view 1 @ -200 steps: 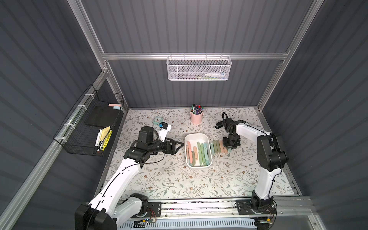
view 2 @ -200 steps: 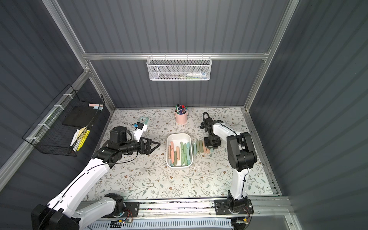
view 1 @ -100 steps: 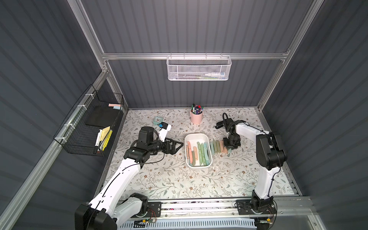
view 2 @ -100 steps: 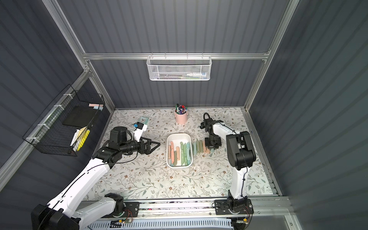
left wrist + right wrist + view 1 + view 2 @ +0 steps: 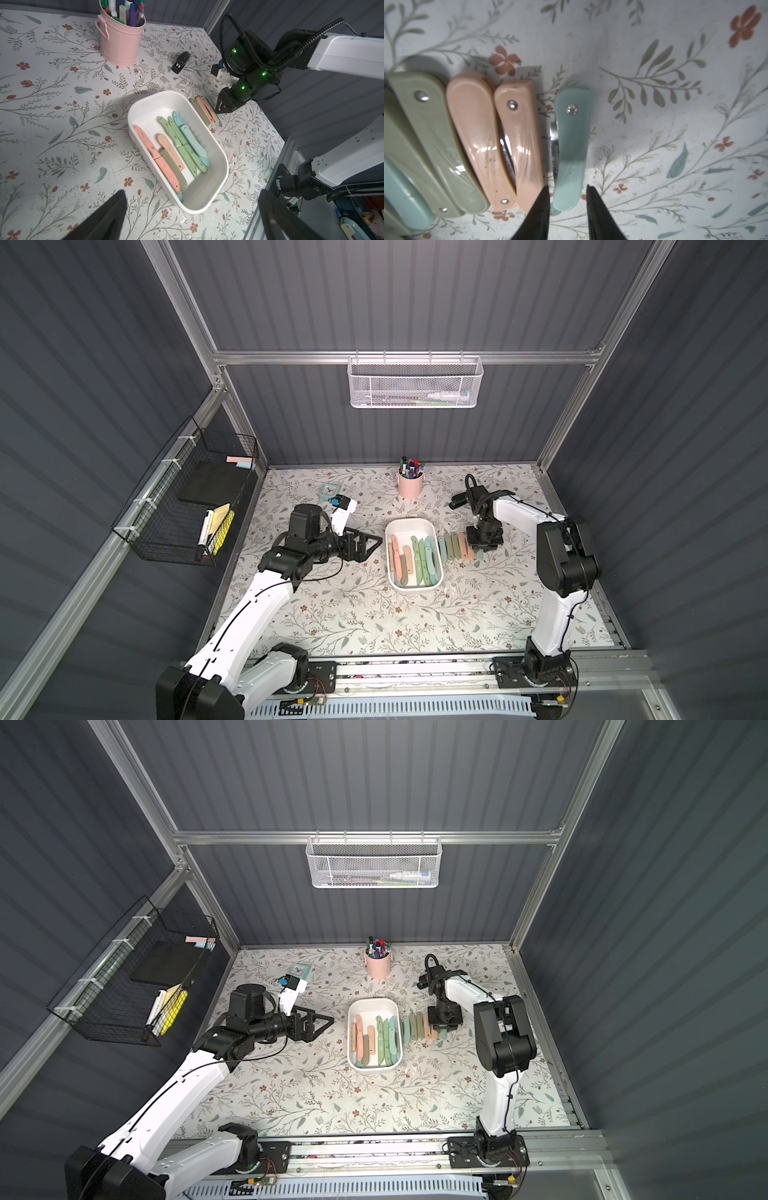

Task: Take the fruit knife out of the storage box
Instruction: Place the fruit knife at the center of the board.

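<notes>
A floral-patterned tabletop sits inside dark grey ribbed walls framed in aluminium. The white storage box, holding several folded knives, lies mid-table. In a row just beside it, a teal fruit knife lies on the tabletop between the right arm's jaws, which are released and narrowly clear of it. The left arm's jaws gape wide near the box's other side.

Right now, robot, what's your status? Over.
Left gripper open beside storage box. Right gripper open, astride teal knife on table. More knives in box, nothing covering them.
</notes>
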You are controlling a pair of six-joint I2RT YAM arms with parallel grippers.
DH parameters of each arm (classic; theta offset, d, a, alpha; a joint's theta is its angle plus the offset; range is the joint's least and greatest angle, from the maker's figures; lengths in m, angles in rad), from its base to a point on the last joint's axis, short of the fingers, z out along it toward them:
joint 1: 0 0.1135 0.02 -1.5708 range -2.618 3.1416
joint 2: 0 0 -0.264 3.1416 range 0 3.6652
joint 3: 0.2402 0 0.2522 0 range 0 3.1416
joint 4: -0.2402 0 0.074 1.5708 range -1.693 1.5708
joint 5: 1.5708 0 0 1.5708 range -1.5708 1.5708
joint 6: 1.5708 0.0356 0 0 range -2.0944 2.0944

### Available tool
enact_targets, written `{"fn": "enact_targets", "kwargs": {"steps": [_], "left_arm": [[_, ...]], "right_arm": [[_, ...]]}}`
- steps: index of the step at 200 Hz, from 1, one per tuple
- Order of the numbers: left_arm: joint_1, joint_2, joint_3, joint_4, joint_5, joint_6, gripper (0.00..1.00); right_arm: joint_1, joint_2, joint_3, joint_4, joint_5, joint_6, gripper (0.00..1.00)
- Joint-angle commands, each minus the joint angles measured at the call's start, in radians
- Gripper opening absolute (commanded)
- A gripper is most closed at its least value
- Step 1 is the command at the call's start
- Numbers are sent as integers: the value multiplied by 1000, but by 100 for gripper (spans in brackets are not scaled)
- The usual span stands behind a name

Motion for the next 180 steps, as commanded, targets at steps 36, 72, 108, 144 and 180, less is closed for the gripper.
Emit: {"fn": "enact_targets", "kwargs": {"steps": [36,72,108,144,180], "left_arm": [[4,-11,-1,-11,-16,11,99],[4,-21,-4,-17,-56,9,100],[4,-42,-4,-41,-155,11,99],[4,-63,-6,-58,-242,9,99],[5,-68,-6,-61,-252,11,100]], "right_arm": [[3,-164,3,-37,-67,12,38],[49,-273,0,18,-114,22,43],[194,-350,-10,119,-92,54,54],[366,-418,-95,281,28,192,72],[454,-353,-82,330,-38,242,76]]}}
